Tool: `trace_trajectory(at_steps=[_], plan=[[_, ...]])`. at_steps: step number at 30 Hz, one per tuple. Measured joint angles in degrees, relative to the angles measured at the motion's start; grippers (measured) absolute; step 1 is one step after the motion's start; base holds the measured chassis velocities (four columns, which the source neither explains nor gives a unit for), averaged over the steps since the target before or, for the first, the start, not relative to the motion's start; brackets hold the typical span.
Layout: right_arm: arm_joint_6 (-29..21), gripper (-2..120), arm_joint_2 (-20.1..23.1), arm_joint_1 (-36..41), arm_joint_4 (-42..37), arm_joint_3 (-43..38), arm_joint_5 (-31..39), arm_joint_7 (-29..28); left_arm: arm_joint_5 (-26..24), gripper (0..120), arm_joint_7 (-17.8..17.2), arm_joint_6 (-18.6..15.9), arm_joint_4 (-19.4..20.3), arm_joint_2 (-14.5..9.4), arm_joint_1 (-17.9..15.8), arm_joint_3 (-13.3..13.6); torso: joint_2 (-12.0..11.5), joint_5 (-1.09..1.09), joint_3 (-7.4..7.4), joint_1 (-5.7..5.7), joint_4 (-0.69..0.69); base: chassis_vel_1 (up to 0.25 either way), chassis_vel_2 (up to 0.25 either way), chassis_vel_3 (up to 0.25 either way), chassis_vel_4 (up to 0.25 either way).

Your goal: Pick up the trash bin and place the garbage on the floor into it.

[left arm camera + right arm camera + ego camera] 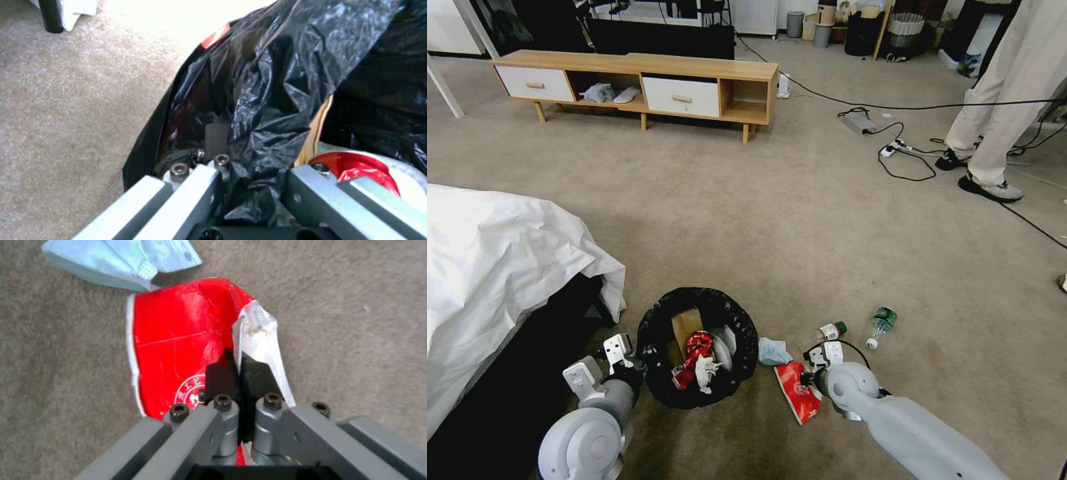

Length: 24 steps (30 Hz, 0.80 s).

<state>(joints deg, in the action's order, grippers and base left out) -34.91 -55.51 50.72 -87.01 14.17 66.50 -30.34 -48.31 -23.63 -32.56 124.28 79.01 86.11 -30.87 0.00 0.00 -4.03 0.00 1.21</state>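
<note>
Red paper cup: flat on the carpet [800,220], just beside the trash bin [697,347] on its right; one edge is pinched by the right gripper [240,373], jaws brought together on it with no gap seen.
Grip position: jaws sit at the cup's near edge by the white torn fold, most of the cup lying out beyond the pads [220,373].
Risk 1: flattened paper cup held by an edge only; slip out of the jaws is judged likely on lift.
Risk 2: loose cup may catch the bin liner rim and drop outside.
Bin hold: rim and black liner are clamped by the left gripper [249,180] at the bin's left side; liner plastic is bunched between the jaws, so a liner-only hold and a tipping bin cannot be ruled out.
Bin contents: brown paper bag [686,327], crushed red can [697,347], white tissue [706,370].
Still on carpet: bluish face mask [774,352] touching the cup's far corner, one green-capped and one white-capped bottle near the right arm.
</note>
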Motion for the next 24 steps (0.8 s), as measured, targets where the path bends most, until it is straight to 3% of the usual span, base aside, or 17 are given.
trace_trajectory(at_steps=[24], plan=[[0.11,0,5.84,5.47,-11.77,-7.52,4.30,-2.84,-0.41,0,-0.09,-0.30,0.80,-0.81,-0.34,2.02,0.01,0.00,0.00,0.00,0.00,0.000,0.000,0.000,0.000]])
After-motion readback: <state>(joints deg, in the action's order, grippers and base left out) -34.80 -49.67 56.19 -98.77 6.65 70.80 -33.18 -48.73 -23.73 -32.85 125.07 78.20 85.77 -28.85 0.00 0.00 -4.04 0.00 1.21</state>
